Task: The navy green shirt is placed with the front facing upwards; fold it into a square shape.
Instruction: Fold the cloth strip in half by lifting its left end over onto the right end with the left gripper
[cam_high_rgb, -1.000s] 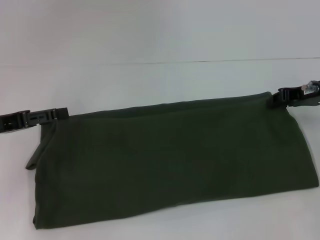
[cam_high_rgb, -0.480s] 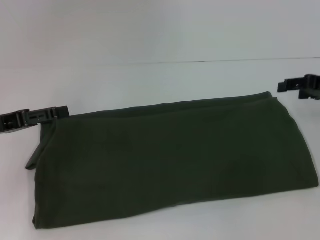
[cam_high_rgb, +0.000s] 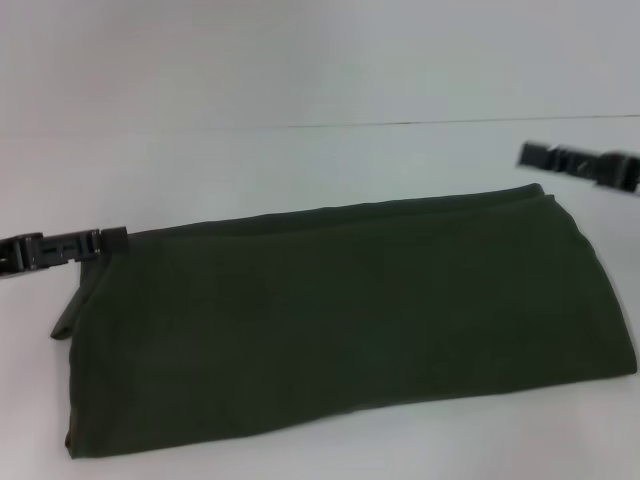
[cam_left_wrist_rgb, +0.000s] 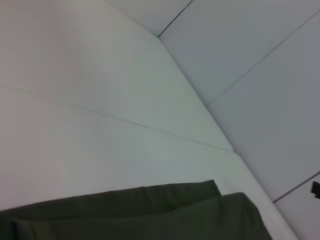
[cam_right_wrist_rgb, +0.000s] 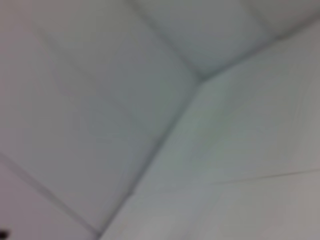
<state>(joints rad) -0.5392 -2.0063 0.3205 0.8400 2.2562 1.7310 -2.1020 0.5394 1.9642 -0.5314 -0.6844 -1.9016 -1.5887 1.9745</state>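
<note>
the navy green shirt (cam_high_rgb: 340, 320) lies flat on the white worktop (cam_high_rgb: 300, 160), folded into a wide band with plain green fabric up, no lettering showing. its long edges run slightly tilted, the right end sitting farther from the robot than the left. a small flap of cloth sticks out past the shirt's left edge, low down.

left claw (cam_high_rgb: 112, 238) is at the shirt's far-left corner, tip hovering well above the fabric there, arm reaching in from the left side. can't tell from the head view if its fingers are apart or pinched on cloth. left wrist view shows only the shirt (cam_left_wrist_rgb: 150, 212) far edge, two layers stepped one over the other, with bare worktop (cam_left_wrist_rgb: 100, 100) beyond.

right claw (cam_high_rgb: 580, 165) is off the shirt, hovering beyond the shirt's far-right corner with clear worktop between them, motion-blurred. can't tell its finger state either. right wrist view shows nothing but white surface, no shirt in it.
</note>
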